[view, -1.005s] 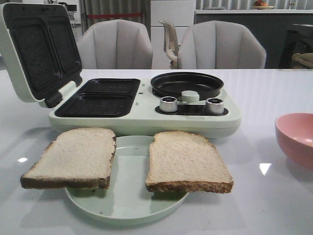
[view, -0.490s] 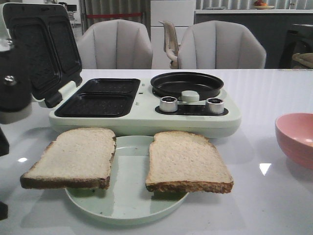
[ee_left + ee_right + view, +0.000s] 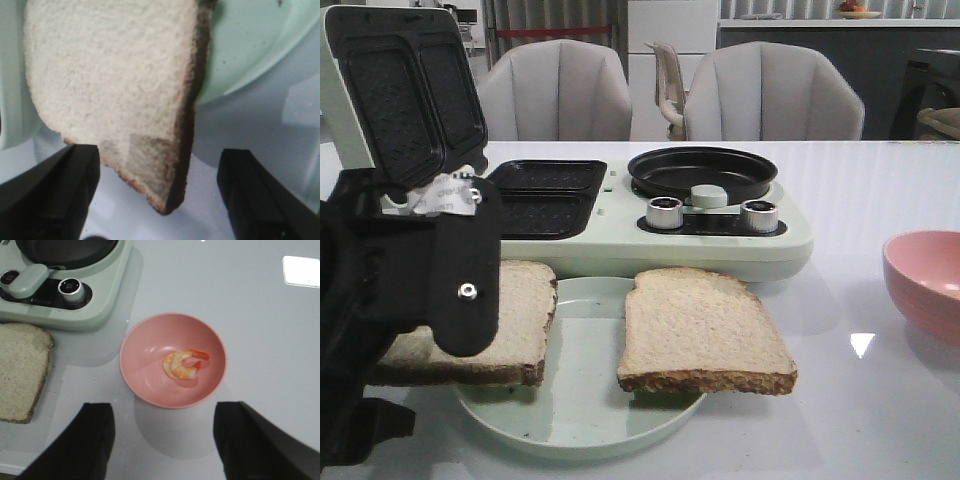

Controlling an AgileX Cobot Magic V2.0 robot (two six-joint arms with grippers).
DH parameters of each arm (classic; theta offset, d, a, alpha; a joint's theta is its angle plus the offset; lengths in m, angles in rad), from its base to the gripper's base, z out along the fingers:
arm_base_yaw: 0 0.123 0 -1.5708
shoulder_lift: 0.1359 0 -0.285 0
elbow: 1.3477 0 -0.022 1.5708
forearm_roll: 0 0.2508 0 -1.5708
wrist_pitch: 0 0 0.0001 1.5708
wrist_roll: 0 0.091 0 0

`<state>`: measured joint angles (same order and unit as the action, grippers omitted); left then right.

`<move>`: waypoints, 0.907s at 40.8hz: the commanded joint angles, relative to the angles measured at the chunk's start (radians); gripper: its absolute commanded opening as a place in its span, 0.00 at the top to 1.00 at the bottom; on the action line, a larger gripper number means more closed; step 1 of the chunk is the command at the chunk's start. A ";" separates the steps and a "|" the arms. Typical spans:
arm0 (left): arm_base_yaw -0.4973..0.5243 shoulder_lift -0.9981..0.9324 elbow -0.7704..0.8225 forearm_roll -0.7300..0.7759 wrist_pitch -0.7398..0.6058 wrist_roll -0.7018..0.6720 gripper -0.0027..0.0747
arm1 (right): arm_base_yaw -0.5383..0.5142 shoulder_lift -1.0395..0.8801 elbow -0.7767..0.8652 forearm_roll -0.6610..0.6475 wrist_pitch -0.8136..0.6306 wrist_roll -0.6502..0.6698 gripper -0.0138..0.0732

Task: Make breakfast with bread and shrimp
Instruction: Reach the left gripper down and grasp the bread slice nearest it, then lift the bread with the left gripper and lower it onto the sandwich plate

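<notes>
Nothing cooked yet: both bread slices, the left slice and right slice, lie on the pale green plate, sandwich maker empty, shrimp in the pink bowl. Left gripper hovers wide open astride the left slice's corner, empty; right gripper open, empty, above the bowl

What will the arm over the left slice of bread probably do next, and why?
Probably lower and close on the left bread slice. The left gripper is open, its fingers either side of the slice's overhanging corner, and the sandwich maker behind stands open and empty.
</notes>
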<state>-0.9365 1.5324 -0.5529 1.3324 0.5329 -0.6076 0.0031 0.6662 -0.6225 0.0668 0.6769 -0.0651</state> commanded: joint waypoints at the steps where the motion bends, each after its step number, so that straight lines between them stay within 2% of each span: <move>1: -0.005 0.004 -0.025 0.090 0.030 -0.088 0.31 | -0.002 0.008 -0.034 0.000 -0.063 -0.002 0.22; 5: -0.005 0.023 -0.025 0.135 0.055 -0.159 0.41 | -0.002 0.008 -0.034 0.000 -0.063 -0.002 0.22; 17: -0.005 0.029 -0.025 0.135 0.062 -0.163 0.65 | -0.002 0.008 -0.034 0.000 -0.063 -0.002 0.22; 33: -0.006 0.027 -0.025 0.117 0.073 -0.163 0.84 | -0.002 0.008 -0.034 0.000 -0.063 -0.002 0.22; 37: -0.006 0.013 -0.025 0.096 0.101 -0.163 0.84 | -0.002 0.008 -0.034 0.000 -0.063 -0.002 0.22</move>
<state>-0.9365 1.5874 -0.5529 1.4303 0.5773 -0.7549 0.0031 0.6662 -0.6225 0.0668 0.6769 -0.0651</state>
